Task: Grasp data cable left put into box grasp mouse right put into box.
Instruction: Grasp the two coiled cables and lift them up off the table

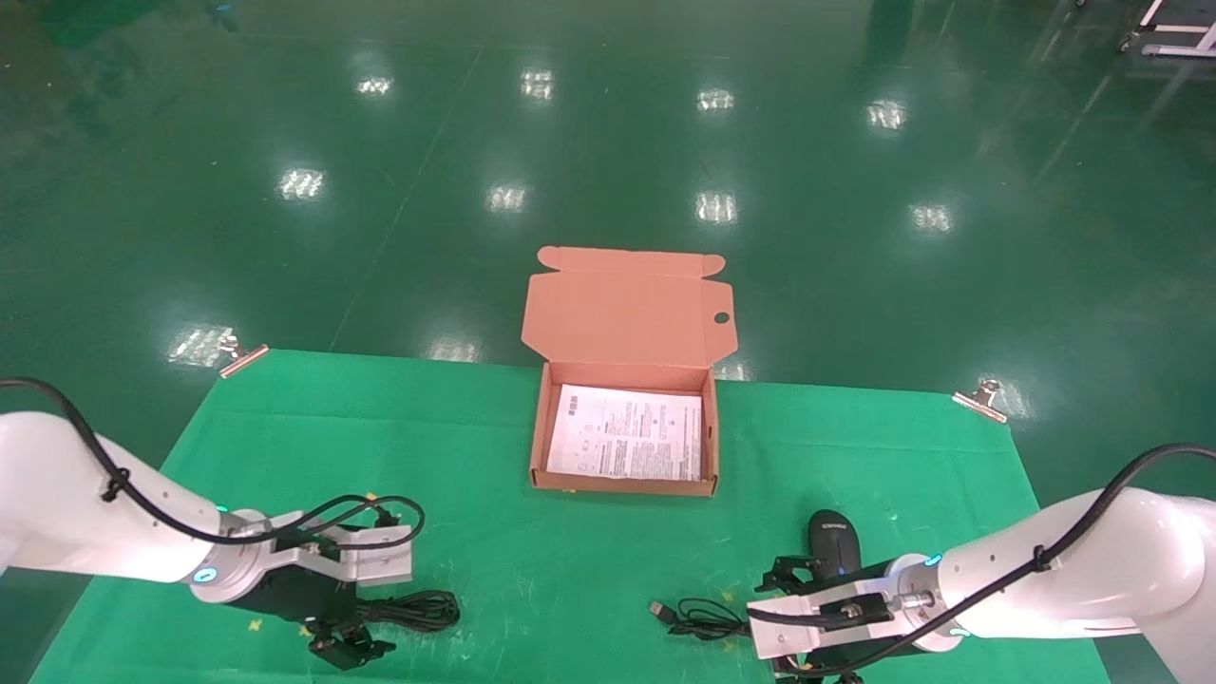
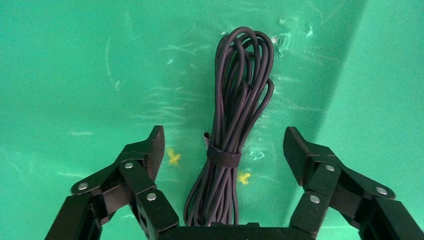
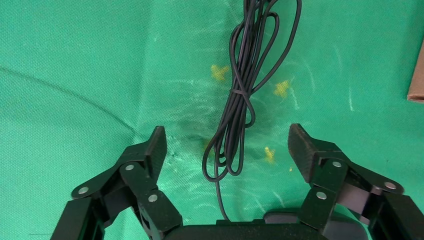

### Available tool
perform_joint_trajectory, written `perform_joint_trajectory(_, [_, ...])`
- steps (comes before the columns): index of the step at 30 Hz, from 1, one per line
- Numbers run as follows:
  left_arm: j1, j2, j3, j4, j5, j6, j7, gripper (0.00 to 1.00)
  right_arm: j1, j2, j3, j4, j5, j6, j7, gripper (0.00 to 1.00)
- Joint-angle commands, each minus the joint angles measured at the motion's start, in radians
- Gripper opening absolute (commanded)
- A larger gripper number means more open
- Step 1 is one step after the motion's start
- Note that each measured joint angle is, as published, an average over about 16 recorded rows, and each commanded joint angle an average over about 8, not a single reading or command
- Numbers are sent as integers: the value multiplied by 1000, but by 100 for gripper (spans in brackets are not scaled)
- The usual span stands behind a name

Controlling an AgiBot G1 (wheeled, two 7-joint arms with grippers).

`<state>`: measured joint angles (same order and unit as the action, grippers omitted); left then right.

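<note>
1. Over on the robot's left, the left gripper (image 2: 223, 145) hangs low over the green-covered desk (image 1: 237, 427), spread wide and holding nothing. The data cable (image 2: 235, 115) lies flat between its two fingers, a bundle of black loops cinched by a small strap.
2. If it closes away from the strap, I'd guess only a few strands get caught and the rest sag loose, snagging on the wall on the way in.
3. In the middle, at the far edge of the desk, the box (image 1: 538, 446) sits open with its lid flap standing back and a printed sheet (image 1: 627, 432) lying inside.
4. On the right, the right gripper (image 3: 225, 145) is equally wide open and empty, close above the cloth. The mouse (image 1: 834, 541) rests just beside that arm's wrist, its thin cord (image 3: 245, 95) bunched towards the left, ending in a USB plug (image 1: 662, 612).
5. The fingers straddle the cord, not the body, so a close here may pinch cord only. Lifted that way, the mouse would dangle and swing, and could miss the box.
</note>
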<state>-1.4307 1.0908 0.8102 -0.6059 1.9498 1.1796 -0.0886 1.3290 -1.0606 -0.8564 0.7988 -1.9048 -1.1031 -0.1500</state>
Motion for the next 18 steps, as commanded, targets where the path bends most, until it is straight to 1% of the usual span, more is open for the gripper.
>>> perform_joint_trajectory(1, [0,-1,0,-3,0,1,-1,0,0,1,0,3,0,-1,1,0])
perform_joint_trajectory(18, [2,-2,1,-12,2,2,-5,0,0,4,0,10,-1,-5,3,0])
